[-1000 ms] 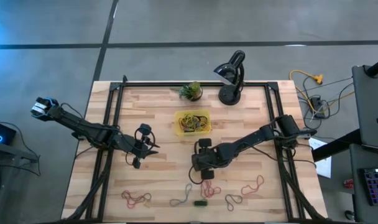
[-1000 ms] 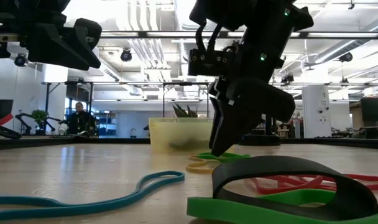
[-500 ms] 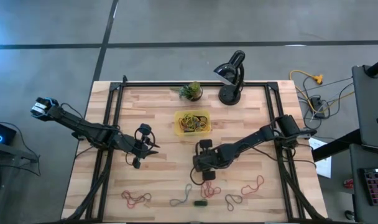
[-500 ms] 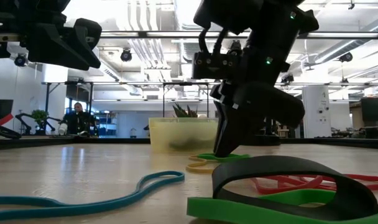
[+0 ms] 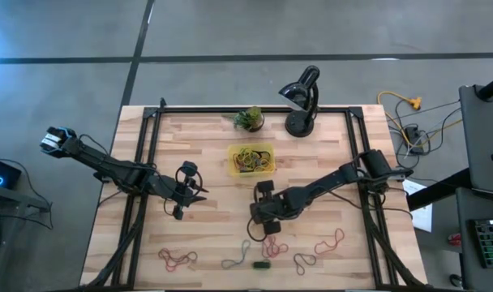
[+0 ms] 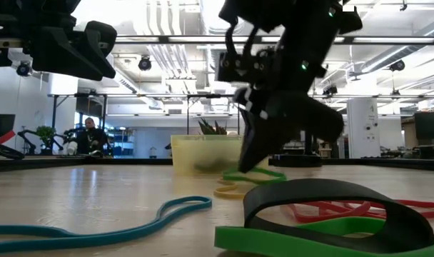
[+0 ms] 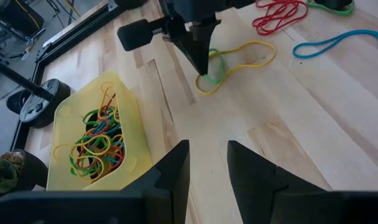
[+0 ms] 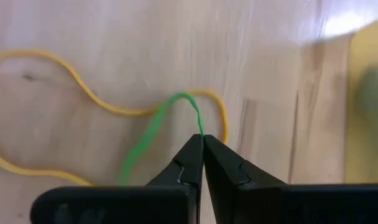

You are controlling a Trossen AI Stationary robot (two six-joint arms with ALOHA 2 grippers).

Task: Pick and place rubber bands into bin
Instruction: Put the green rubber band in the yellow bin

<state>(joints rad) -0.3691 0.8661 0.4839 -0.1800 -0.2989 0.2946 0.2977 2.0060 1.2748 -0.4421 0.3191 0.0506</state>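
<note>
My right gripper is shut on a thin green rubber band that lies across a yellow rubber band on the wooden table, just on the near side of the bin. The bin is a translucent-yellow tray that rests on its base and holds several coloured bands. More bands lie flat near the front edge: red, blue-grey, red. My left gripper hangs open above the table's left half, touching nothing. My right gripper pinches a single strand of the green band at its bent end between its two fingertips. The fingers slant down from above, coming from the table's right. The pinched end is raised slightly, while the remainder lies on the table over the yellow band.
A potted plant and a black desk lamp stand at the far edge behind the bin. A wide green and dark band and a teal band lie close to the low camera. A person sits far off in the room.
My right gripper has stayed over the green and yellow bands, rolled slightly about its own axis and shut on the green band. The pinched end of the green band has come up a little off the table; the yellow band has stayed where it was.
</note>
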